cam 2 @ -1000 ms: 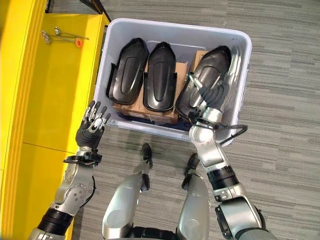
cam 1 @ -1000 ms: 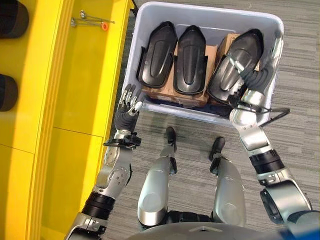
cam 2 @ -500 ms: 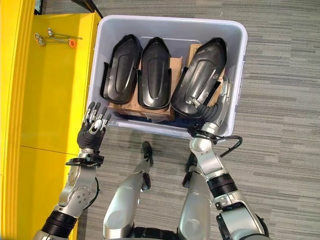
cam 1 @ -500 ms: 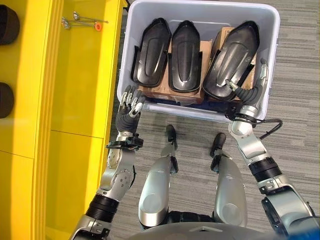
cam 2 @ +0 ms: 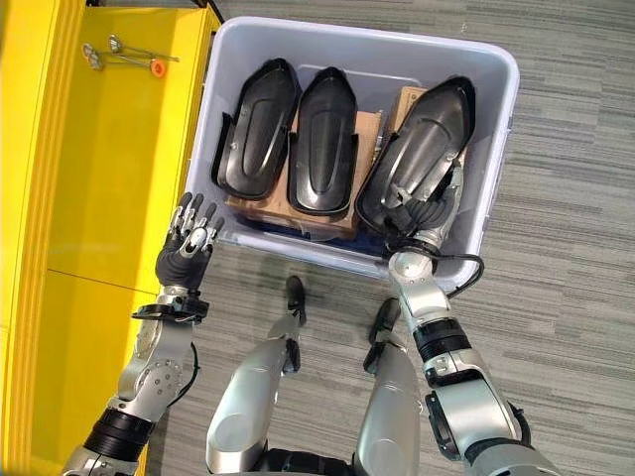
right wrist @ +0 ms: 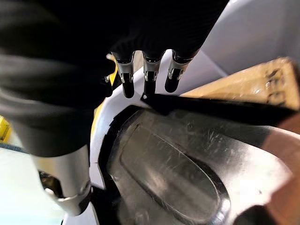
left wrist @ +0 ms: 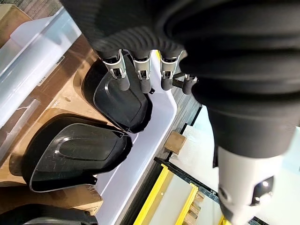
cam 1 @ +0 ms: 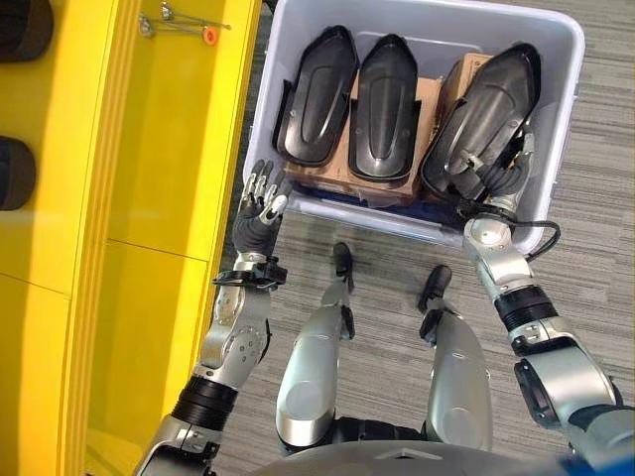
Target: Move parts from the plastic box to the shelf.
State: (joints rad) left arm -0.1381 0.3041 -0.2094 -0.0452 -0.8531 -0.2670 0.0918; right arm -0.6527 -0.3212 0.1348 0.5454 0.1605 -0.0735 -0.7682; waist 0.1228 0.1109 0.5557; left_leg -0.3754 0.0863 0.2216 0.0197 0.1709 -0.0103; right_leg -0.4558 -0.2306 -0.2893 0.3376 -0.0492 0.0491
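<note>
At box (cam 1: pixel 567 94) right wall, right hand (cam 1: pixel 493 178) touches black part (cam 1: pixel 484 117)

3 parts (cam 1: pixel 385 94) in box (cam 1: pixel 561 109), shelf (cam 1: pixel 169 149) left

Over the last second the right hand (cam 2: pixel 422 210) moves down beside the plastic box's (cam 2: pixel 496 149) right wall by its near right corner, and its fingers, stretched long beside the rightmost black part (cam 2: pixel 419 149) a second ago, now rest open against that part's near end. The part itself sits a little differently, its near end closer to the hand than before. The left hand (cam 2: pixel 187 243) holds its place just outside the box's near left corner, fingers straight as before.
</note>
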